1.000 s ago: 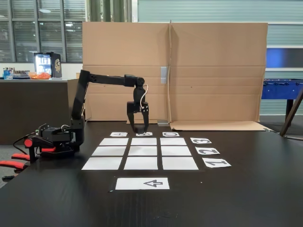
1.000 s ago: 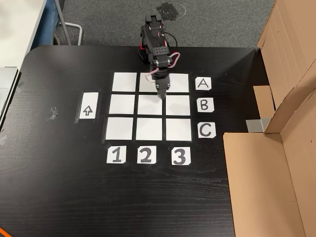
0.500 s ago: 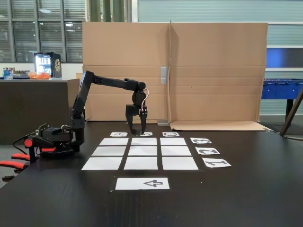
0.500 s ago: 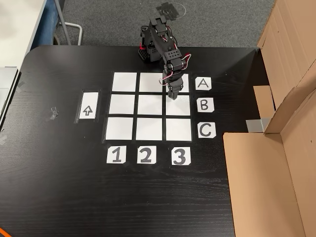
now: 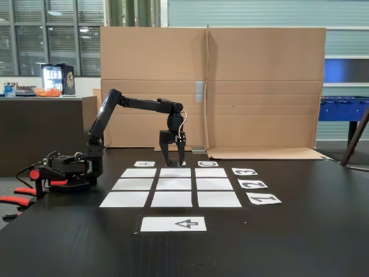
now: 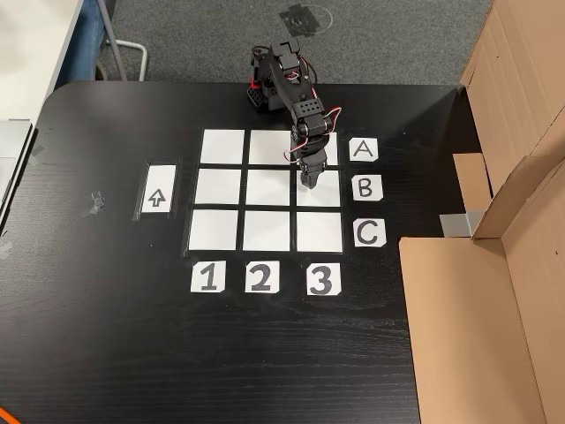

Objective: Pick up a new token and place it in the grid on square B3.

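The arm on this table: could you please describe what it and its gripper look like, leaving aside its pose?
The arm is slim and all black, built of boxy segments. Its base carries red parts, and a black cable trails from it. A thin white wire loops beside the wrist, with a bit of red wiring visible from above. The gripper has two narrow black fingers tapering to points.

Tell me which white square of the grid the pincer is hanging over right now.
The pincer is over square B3: middle row beside the B card, in the column above the 3 card.
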You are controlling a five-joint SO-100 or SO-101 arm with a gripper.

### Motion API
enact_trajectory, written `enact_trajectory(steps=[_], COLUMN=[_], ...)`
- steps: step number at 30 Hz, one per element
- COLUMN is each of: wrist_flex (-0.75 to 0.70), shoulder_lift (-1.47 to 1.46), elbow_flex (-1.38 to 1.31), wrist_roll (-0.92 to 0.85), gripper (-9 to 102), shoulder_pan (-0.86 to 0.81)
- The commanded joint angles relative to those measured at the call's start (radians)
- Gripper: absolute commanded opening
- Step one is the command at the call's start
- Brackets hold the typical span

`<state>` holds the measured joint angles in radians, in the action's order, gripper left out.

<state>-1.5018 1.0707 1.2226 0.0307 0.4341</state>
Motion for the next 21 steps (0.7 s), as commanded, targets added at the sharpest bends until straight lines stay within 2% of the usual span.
enact_trajectory(steps=[1, 3, 5, 7, 16, 21], wrist_flex=[-0.006, -0.018, -0.074, -0.091, -0.094, -0.095], shoulder_lift=[0.011, 0.015, -0.005, -0.015, -0.018, 0.017], elbow_flex=[-0.046, -0.055, -0.092, -0.104, -0.104, -0.109], wrist_roll=[-0.014, -0.018, -0.025, -0.029, -0.032, -0.032], gripper=[-1, 3, 22, 32, 39, 53], shoulder_pan=[-0.011, -0.009, 0.000, 0.005, 0.003, -0.015])
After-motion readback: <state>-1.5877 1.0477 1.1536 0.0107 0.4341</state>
